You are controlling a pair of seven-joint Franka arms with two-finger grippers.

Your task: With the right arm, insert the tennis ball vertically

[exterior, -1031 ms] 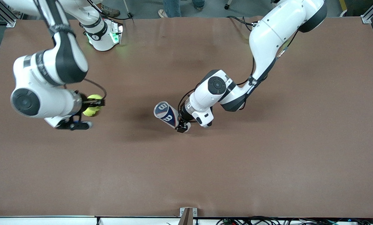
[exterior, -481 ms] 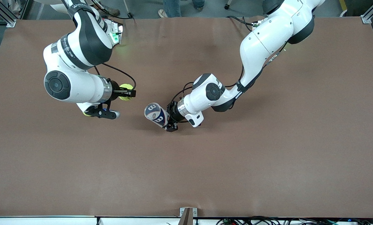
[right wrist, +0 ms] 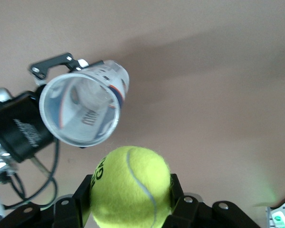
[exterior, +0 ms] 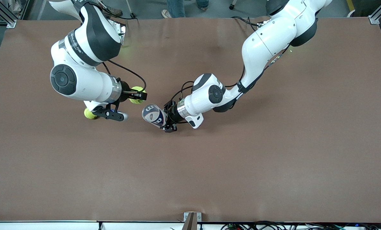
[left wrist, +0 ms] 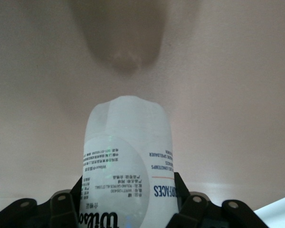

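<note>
Brown table (exterior: 273, 159), both arms mid-table. Right end effector (exterior: 138, 95) clamped on a tennis ball (exterior: 136, 95); left end effector (exterior: 167, 119) clamped on a clear Wilson can (exterior: 153, 115), mouth facing the ball.

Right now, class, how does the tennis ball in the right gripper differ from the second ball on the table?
The held tennis ball is clamped in the right gripper, near the open can gripped by the left gripper. The second ball rests untouched on the table, partly hidden under the right arm. Both are yellow-green.
</note>
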